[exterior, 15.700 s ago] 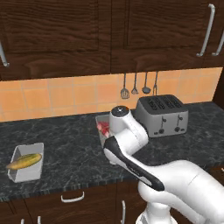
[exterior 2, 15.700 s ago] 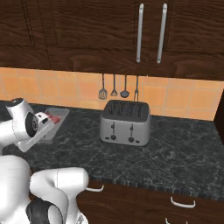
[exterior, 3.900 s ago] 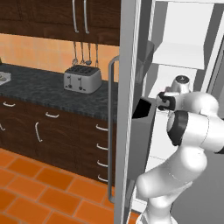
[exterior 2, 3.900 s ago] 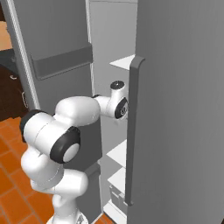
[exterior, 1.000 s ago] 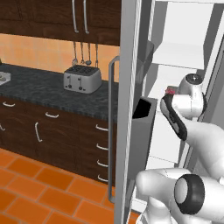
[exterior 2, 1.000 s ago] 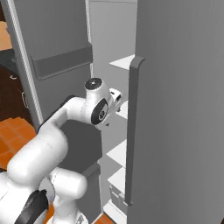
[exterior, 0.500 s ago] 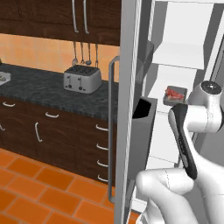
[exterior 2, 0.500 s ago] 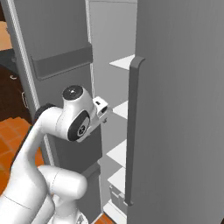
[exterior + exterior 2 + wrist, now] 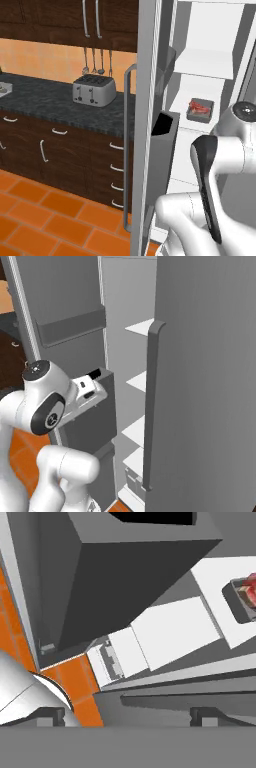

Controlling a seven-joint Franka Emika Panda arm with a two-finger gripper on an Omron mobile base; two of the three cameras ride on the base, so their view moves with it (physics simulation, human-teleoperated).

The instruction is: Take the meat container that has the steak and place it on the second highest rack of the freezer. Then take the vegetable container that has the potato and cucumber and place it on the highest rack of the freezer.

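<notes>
I stand in front of the tall freezer with the grey door (image 9: 145, 125) swung open, its long vertical bar handle (image 9: 128, 145) facing the kitchen side. A dark bin (image 9: 162, 150) hangs on the inside of the door. Inside are flat white shelves. The small grey tray holding the raw red steak with white fat streaks (image 9: 200, 108) sits on the second highest white rack (image 9: 190, 120), towards its front right part, and the topmost white rack (image 9: 205, 62) above it is bare. In the hand view the same tray (image 9: 243, 598) shows at the right edge, resting on its white shelf, well apart from me.

My two-finger gripper (image 9: 130, 716) is spread wide, with its two small dark tips far apart at the bottom of the hand view, and nothing lies between them. My hand is outside the freezer, beside the dark door bin, which looms large above the tips in the hand view (image 9: 135, 577).

To the left, away from the freezer, a silver toaster (image 9: 93, 90) stands on the dark speckled countertop (image 9: 60, 100) under hanging metal utensils (image 9: 93, 61). The floor is orange tile (image 9: 45, 220).
</notes>
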